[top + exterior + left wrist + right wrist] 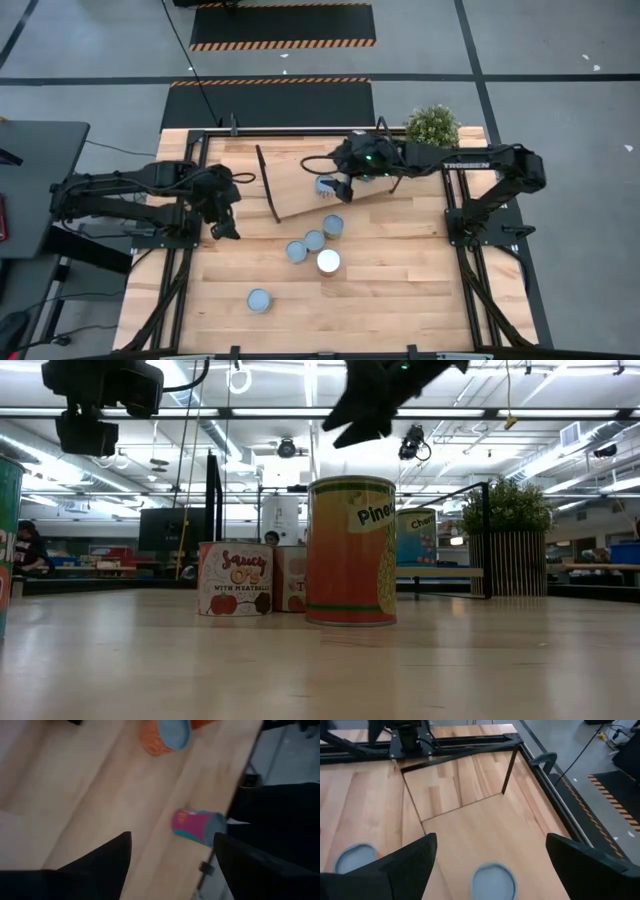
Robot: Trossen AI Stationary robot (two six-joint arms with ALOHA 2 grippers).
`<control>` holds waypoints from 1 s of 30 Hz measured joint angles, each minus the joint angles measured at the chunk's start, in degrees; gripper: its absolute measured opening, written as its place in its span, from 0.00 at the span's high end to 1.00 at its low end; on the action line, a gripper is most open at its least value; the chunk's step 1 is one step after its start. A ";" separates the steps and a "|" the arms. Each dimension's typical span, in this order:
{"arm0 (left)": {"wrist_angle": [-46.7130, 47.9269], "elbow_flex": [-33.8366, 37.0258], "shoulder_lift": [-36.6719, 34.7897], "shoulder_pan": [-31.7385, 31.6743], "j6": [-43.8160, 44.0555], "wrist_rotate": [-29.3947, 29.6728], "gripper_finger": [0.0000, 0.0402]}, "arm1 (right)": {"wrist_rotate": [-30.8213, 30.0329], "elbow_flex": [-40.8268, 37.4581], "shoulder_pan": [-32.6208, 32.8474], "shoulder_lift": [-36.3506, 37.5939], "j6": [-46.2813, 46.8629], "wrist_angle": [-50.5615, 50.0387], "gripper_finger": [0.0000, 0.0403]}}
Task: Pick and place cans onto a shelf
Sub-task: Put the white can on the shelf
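Over the light wooden shelf board with thin black frame ends point(300, 190): the dark right gripper point(340, 190), fingers spread wide, holding nothing. Right under that hand, between its two fingers: a small round tin can with a pale-blue top point(492, 881), standing up on the board, not touched. Looks placed already.

Next pick, most likely: the small upright tin with a pale blue-grey top point(333, 225), just off the board's edge, a little in front of the right hand and lower down. Closer to this hand than to the other. Long side pointing straight up, so best grabbed from above.

Near the table's left side: the dark left gripper point(222, 225), fingers also apart and empty. Ahead of it, a pink and teal tin point(197, 826), probably standing upright close to the table edge, though hard to tell. Long side pointing straight up.
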State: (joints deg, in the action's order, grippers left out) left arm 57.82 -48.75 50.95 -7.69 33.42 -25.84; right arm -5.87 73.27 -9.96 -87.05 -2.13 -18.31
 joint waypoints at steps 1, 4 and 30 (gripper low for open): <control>-0.02 0.00 0.01 -0.40 0.01 -1.37 0.28 | 0.02 1.59 -0.26 -1.15 -0.72 -0.40 0.05; -0.30 0.00 0.06 -0.80 0.47 -2.83 0.29 | 0.03 5.54 -0.83 -3.36 -2.07 -2.64 0.05; -6.23 -15.78 23.10 26.36 19.77 8.21 0.27 | 1.71 9.33 6.97 6.92 -2.18 -19.46 0.05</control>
State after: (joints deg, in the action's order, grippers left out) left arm 51.59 -64.53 74.05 18.66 53.19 -17.63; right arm -4.15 82.61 -2.99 -80.13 -4.31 -37.78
